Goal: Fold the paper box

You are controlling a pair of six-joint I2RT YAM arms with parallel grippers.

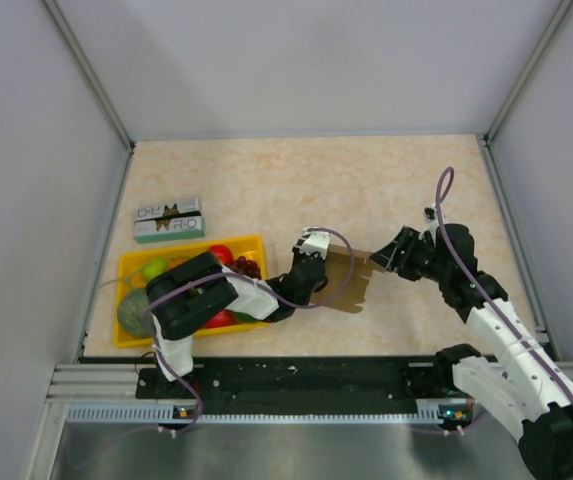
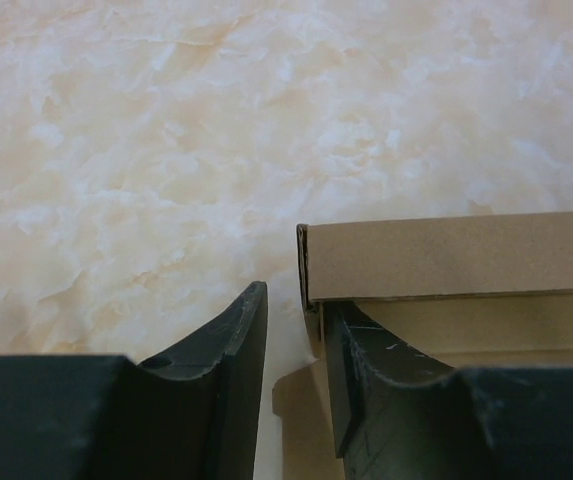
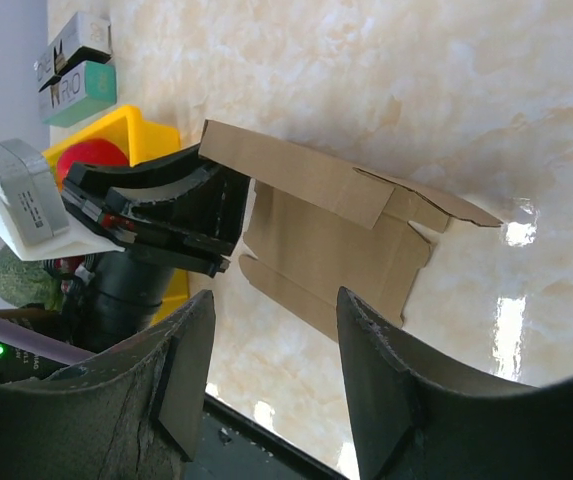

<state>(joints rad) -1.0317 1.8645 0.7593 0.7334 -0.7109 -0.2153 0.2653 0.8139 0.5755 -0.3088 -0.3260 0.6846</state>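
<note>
The paper box (image 1: 351, 272) was set at three o'clock of the tray (image 1: 246, 242), the carton (image 1: 169, 221) at twelve.

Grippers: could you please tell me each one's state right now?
Left gripper: open, straddling the paper box edge.
Right gripper: open, empty.

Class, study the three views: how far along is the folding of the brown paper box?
Done: one long panel of the paper box stands up; the rest looks flat. In hand: the left tool straddles that panel's end, jaws not clamped; the right tool hangs open nearby. Left: the other walls and flaps, so mostly unfinished.
</note>
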